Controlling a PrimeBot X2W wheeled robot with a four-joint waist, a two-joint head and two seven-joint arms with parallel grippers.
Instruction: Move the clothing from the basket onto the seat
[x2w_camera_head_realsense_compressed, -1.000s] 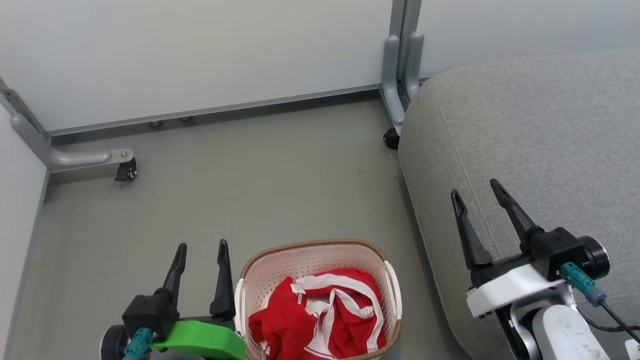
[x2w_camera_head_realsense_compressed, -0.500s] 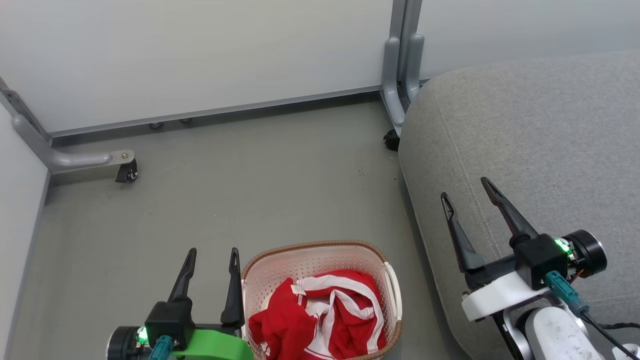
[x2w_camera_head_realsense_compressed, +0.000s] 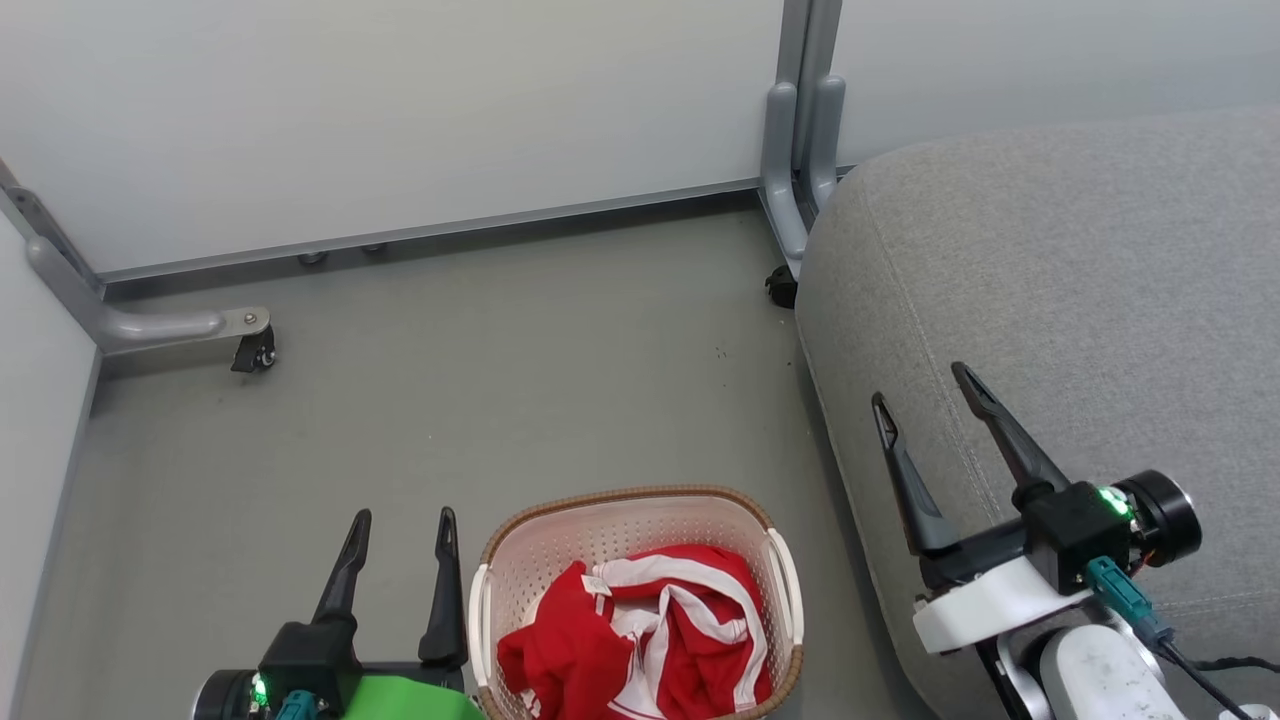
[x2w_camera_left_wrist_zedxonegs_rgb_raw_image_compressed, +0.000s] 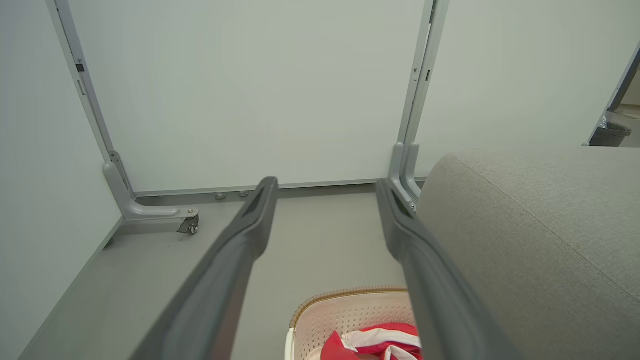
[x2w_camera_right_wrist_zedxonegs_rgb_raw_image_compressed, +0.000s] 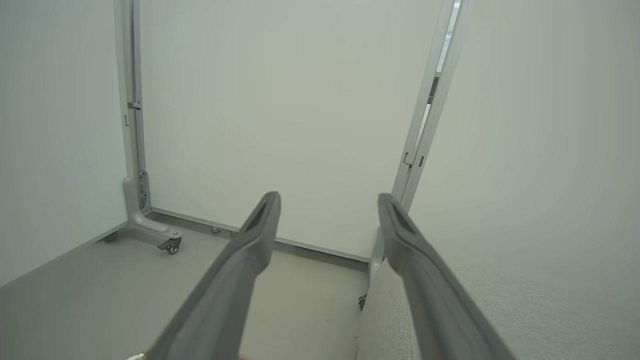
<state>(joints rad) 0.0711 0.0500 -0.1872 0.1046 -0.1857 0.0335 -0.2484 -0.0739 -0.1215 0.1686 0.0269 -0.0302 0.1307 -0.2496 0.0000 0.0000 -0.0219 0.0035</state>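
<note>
Where the grey floor (x2w_camera_head_realsense_compressed: 500, 380) runs back to white partition panels (x2w_camera_head_realsense_compressed: 400, 110) on castored metal feet, the light-grey seat (x2w_camera_head_realsense_compressed: 1080, 280) fills the right side; the left gripper (x2w_camera_head_realsense_compressed: 404, 514) hovers just beside the basket's left wall, fingers spread and empty; the right gripper (x2w_camera_head_realsense_compressed: 921, 384) hangs over the seat's near edge, likewise spread and empty; the cream basket (x2w_camera_head_realsense_compressed: 620, 497) stands on the floor, holding the crumpled red clothing (x2w_camera_head_realsense_compressed: 640, 640) with white stripes.
</note>
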